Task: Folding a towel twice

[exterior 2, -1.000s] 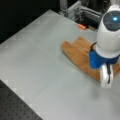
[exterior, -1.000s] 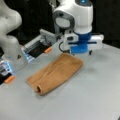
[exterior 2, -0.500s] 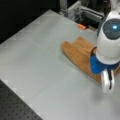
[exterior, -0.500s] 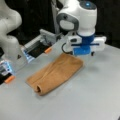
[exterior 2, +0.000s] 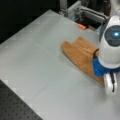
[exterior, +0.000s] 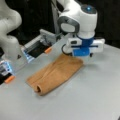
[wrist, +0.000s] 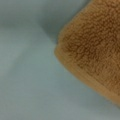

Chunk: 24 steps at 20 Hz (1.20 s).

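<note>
Tan-brown terry, the towel lies on the grey table as a long narrow strip, already doubled over once: in a front view a rolled, looped fold shows at the end nearest the table's front-left edge. In a front view two layers are visible, the upper one set back a little from the lower at the looped end.

Above the opposite short end hangs the claw, low over the corner of the cloth; its fingertips are hidden behind the blue and white hand, but it is wide open, not closed on fabric. The wrist view shows a folded corner of the towel very close, with bare table beside it, and no fingers in view.

My judgement is that the work stands at the second fold, with the claw at the end it would lift. Doing this step well calls for catching both layers together at the corner, not just the top one, and keeping the grip close to the edge so the strip stays flat. The end under the claw would need to travel straight along the strip's length towards the looped end, or the edges will land askew.

An orange-tipped object sits near the table's back edge, well apart from the cloth.
</note>
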Motion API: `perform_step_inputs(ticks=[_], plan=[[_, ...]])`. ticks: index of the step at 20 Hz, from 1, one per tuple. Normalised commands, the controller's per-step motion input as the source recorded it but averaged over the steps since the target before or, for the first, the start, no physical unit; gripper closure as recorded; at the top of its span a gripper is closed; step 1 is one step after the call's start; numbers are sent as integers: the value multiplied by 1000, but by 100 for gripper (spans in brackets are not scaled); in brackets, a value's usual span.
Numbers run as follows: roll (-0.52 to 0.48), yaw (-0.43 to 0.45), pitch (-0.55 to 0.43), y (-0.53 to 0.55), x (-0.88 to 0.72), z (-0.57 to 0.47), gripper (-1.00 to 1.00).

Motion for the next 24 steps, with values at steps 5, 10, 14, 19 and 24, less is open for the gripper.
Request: perform_step_inputs(ticks=[5, 10, 14, 19, 24], plan=[[-142, 102, -54, 25, 83, -44, -100], [-255, 251, -184, -29, 66, -142, -100], [-227, 177, -99, 8, 14, -192, -100], [-140, 102, -67, 50, 21, -167, -100], [-51, 72, -39, 55, 1, -110, -100]])
